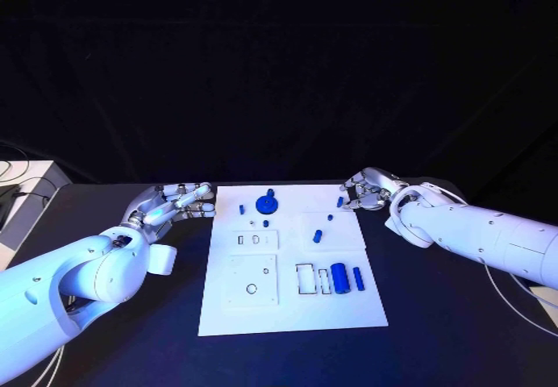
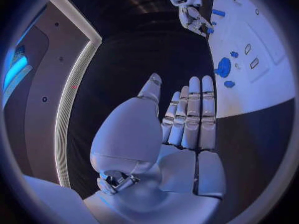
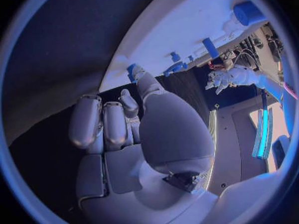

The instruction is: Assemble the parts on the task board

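The white task board [image 1: 291, 310] lies in the middle of the table. On it are a round blue part [image 1: 265, 203] at the far end, a short blue peg [image 1: 318, 235] and a thick blue cylinder [image 1: 339, 276] beside a thin blue bar [image 1: 358, 278]. My left hand [image 1: 181, 201] hovers just off the board's far left edge, fingers [image 2: 190, 114] straight and holding nothing. My right hand [image 1: 366, 192] is at the far right corner with its fingers [image 3: 102, 122] curled. Its thumb tip touches a small blue part [image 3: 131, 70]; I cannot tell whether that part is pinched.
Rectangular and round recesses [image 1: 252, 282] are cut into the board's near left half. A pale shelf [image 1: 29, 189] stands off the table's left edge. Bare black table [image 1: 453, 322] runs along both sides of the board.
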Robot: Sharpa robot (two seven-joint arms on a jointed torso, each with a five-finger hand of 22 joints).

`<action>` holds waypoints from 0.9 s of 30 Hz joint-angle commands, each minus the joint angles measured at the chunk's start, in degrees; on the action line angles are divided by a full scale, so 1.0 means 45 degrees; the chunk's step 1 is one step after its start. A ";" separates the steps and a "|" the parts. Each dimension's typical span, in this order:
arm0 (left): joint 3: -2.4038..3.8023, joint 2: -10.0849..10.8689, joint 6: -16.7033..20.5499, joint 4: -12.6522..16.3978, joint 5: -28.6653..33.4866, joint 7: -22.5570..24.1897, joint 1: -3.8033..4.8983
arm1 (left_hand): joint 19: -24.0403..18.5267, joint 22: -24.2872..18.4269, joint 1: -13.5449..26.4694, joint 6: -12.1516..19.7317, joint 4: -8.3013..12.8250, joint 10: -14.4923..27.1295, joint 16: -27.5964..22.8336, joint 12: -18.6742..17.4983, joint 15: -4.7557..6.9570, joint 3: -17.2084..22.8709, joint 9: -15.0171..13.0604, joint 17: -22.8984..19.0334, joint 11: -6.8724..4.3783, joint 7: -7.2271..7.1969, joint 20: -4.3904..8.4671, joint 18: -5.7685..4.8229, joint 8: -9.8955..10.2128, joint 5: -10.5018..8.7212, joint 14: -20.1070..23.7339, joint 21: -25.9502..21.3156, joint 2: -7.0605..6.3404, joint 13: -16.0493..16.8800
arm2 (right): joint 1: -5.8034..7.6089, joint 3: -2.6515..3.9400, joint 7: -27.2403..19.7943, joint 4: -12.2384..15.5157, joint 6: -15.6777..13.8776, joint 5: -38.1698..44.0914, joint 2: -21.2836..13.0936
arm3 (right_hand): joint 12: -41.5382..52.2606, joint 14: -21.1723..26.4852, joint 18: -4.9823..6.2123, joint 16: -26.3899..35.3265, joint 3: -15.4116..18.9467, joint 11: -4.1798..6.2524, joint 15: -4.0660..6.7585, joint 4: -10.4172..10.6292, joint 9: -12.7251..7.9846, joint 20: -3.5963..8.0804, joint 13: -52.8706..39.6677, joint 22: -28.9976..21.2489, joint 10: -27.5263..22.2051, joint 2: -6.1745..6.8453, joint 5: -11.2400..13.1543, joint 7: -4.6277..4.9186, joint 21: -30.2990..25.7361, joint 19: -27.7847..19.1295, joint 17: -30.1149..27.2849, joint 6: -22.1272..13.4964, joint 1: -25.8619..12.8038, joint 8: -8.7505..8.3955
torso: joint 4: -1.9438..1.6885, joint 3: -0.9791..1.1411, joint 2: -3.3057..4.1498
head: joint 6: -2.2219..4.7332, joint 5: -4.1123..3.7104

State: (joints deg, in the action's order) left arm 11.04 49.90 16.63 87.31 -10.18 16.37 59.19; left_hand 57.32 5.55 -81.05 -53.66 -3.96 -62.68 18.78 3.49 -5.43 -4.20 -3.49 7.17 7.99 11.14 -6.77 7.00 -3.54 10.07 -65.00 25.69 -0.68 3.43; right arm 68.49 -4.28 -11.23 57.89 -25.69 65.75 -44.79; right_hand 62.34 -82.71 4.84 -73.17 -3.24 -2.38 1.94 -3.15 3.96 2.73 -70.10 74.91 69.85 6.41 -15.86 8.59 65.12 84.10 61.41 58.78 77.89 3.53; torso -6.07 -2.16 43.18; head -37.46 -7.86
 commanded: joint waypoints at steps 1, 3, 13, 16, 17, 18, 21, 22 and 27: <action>0.0010 -0.0016 -0.0210 0.0020 -0.0056 0.0119 0.0001 | -0.0031 -0.0011 -0.0097 -0.0041 0.0002 -0.0077 0.0030 0.0031 0.0043 -0.0047 -0.0013 -0.0015 0.0031 -0.0035 0.0056 -0.0131 0.0001 -0.0039 -0.0009 0.0055 0.0075 0.0006 | -0.0021 -0.0008 0.0136 -0.0026 0.0379 0.0245 0.0047 | 0.0053 -0.0047 0.0160 0.0092 -0.0025 0.0040 0.0010 0.0063 0.0000 -0.0026 -0.0028 0.1974 0.0063 -0.0112 -0.0037 -0.0028 0.0074 0.0582 0.0007 0.0142 -0.0091 0.0048 | -0.0004 0.0002 0.0012 | -0.0060 0.0016; 0.0010 -0.0015 -0.0209 0.0017 -0.0058 0.0115 0.0001 | -0.0031 -0.0011 -0.0097 -0.0041 0.0002 -0.0077 0.0030 0.0031 0.0043 -0.0047 -0.0013 -0.0015 0.0031 -0.0035 0.0056 -0.0131 0.0001 -0.0039 -0.0009 0.0055 0.0075 0.0006 | -0.0032 -0.0014 0.0144 -0.0030 0.0465 0.0293 0.0063 | 0.0054 -0.0047 0.0160 0.0092 -0.0025 0.0041 0.0011 0.0062 0.0000 -0.0025 -0.0029 0.1974 0.0063 -0.0112 -0.0037 -0.0029 0.0074 0.0582 0.0008 0.0144 -0.0092 0.0048 | -0.0020 -0.0003 0.0023 | -0.0060 -0.0003; 0.0010 -0.0007 -0.0198 0.0004 -0.0061 0.0102 0.0001 | -0.0025 -0.0012 -0.0103 -0.0013 0.0003 -0.0054 0.0029 0.0031 0.0041 -0.0056 -0.0013 -0.0014 0.0036 -0.0031 0.0057 -0.0133 0.0000 -0.0039 -0.0012 0.0051 0.0077 0.0006 | -0.0066 -0.0030 0.0190 0.0049 0.0745 0.0425 0.0082 | 0.0085 -0.0054 0.0151 0.0097 -0.0010 0.0054 0.0024 0.0034 -0.0004 -0.0008 -0.0062 0.1975 0.0095 -0.0114 -0.0030 -0.0051 0.0073 0.0582 0.0024 0.0205 -0.0109 0.0045 | -0.0007 0.0008 0.0006 | -0.0080 0.0024; 0.0010 0.0003 -0.0199 0.0005 -0.0061 0.0095 0.0001 | -0.0025 -0.0012 -0.0103 -0.0013 0.0003 -0.0054 0.0029 0.0031 0.0041 -0.0056 -0.0013 -0.0014 0.0036 -0.0031 0.0057 -0.0133 0.0000 -0.0039 -0.0012 0.0051 0.0077 0.0006 | -0.0072 -0.0032 0.0282 0.0088 0.0709 0.0474 0.0072 | 0.0116 -0.0059 0.0144 0.0096 0.0005 0.0061 0.0028 0.0051 -0.0001 -0.0001 -0.0092 0.1978 0.0119 -0.0118 -0.0036 -0.0062 0.0086 0.0588 0.0036 0.0246 -0.0149 0.0052 | -0.0008 0.0009 0.0012 | -0.0065 0.0008; 0.0010 0.0005 -0.0197 0.0005 -0.0061 0.0093 0.0001 | -0.0025 -0.0012 -0.0103 -0.0013 0.0003 -0.0054 0.0029 0.0031 0.0041 -0.0056 -0.0013 -0.0014 0.0036 -0.0031 0.0057 -0.0133 0.0000 -0.0039 -0.0012 0.0051 0.0077 0.0006 | -0.0074 -0.0033 0.0323 0.0097 0.0677 0.0483 0.0068 | 0.0108 -0.0055 0.0149 0.0106 0.0021 0.0063 0.0031 0.0064 -0.0001 0.0001 -0.0090 0.1972 0.0113 -0.0101 -0.0034 -0.0070 0.0063 0.0585 0.0025 0.0256 -0.0175 0.0051 | -0.0007 0.0008 0.0011 | -0.0059 0.0004; 0.0010 0.0008 -0.0196 0.0004 -0.0061 0.0091 0.0001 | -0.0025 -0.0012 -0.0103 -0.0013 0.0003 -0.0054 0.0029 0.0031 0.0041 -0.0056 -0.0013 -0.0014 0.0036 -0.0031 0.0057 -0.0133 0.0000 -0.0039 -0.0012 0.0051 0.0077 0.0006 | -0.0076 -0.0033 0.0385 0.0111 0.0626 0.0496 0.0064 | 0.0110 -0.0057 0.0147 0.0102 0.0032 0.0065 0.0032 0.0077 -0.0003 0.0002 -0.0093 0.1974 0.0115 -0.0089 -0.0033 -0.0069 0.0071 0.0587 0.0033 0.0255 -0.0198 0.0047 | -0.0004 0.0008 0.0010 | -0.0058 0.0007; 0.0010 0.0014 -0.0201 0.0003 -0.0061 0.0085 0.0001 | -0.0020 -0.0013 -0.0120 0.0000 0.0012 -0.0039 0.0027 0.0030 0.0042 -0.0055 -0.0013 -0.0014 0.0035 -0.0037 0.0059 -0.0132 0.0001 -0.0037 -0.0015 0.0048 0.0087 0.0005 | -0.0084 -0.0033 0.0666 0.0181 0.0380 0.0551 0.0048 | 0.0130 -0.0069 0.0148 0.0090 0.0147 0.0065 0.0032 0.0242 -0.0001 0.0008 -0.0117 0.1973 0.0128 0.0055 -0.0081 -0.0084 0.0071 0.0600 0.0057 0.0228 -0.0419 0.0049 | -0.0002 0.0016 0.0011 | -0.0056 0.0015; 0.0010 0.0015 -0.0203 0.0003 -0.0061 0.0082 0.0001 | -0.0020 -0.0013 -0.0120 0.0000 0.0012 -0.0039 0.0027 0.0030 0.0042 -0.0055 -0.0013 -0.0014 0.0035 -0.0037 0.0059 -0.0132 0.0001 -0.0037 -0.0015 0.0048 0.0087 0.0005 | -0.0087 -0.0034 0.0789 0.0216 0.0254 0.0584 0.0043 | 0.0133 -0.0070 0.0149 0.0083 0.0198 0.0067 0.0035 0.0356 0.0003 0.0011 -0.0123 0.1973 0.0131 0.0136 -0.0093 -0.0094 0.0074 0.0609 0.0068 0.0219 -0.0555 0.0052 | -0.0003 0.0011 0.0013 | -0.0054 0.0010; 0.0010 0.0015 -0.0218 -0.0003 -0.0061 0.0070 0.0001 | -0.0019 -0.0014 -0.0119 0.0030 0.0014 -0.0016 0.0027 0.0027 0.0041 -0.0059 -0.0011 -0.0014 0.0041 -0.0035 0.0060 -0.0133 0.0004 -0.0040 -0.0017 0.0046 0.0084 0.0004 | -0.0103 -0.0034 0.1441 0.0394 -0.0363 0.0819 0.0034 | 0.0113 -0.0083 0.0162 0.0051 0.0615 0.0068 0.0064 0.1673 0.0030 0.0022 -0.0149 0.1965 0.0100 0.0704 0.0035 -0.0146 0.0019 0.0640 0.0113 0.0221 -0.1537 0.0083 | 0.0001 0.0013 0.0015 | -0.0035 -0.0001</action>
State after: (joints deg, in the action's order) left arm 11.04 50.02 16.63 87.23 -10.22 16.31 59.19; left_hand 57.32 5.57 -81.28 -53.66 -3.96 -62.68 18.78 3.49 -5.43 -4.19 -3.50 7.17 7.99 11.13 -6.77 7.00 -3.54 10.07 -65.01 25.69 -0.45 3.43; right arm 68.21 -4.36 -7.82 59.30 -25.15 67.67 -44.65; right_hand 62.72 -82.84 4.83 -72.94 -0.60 -2.27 2.07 3.87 4.05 2.73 -70.69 74.94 70.14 9.33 -15.95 8.12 65.12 84.09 61.85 59.63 71.34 3.58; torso -6.08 -2.10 43.23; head -37.66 -7.84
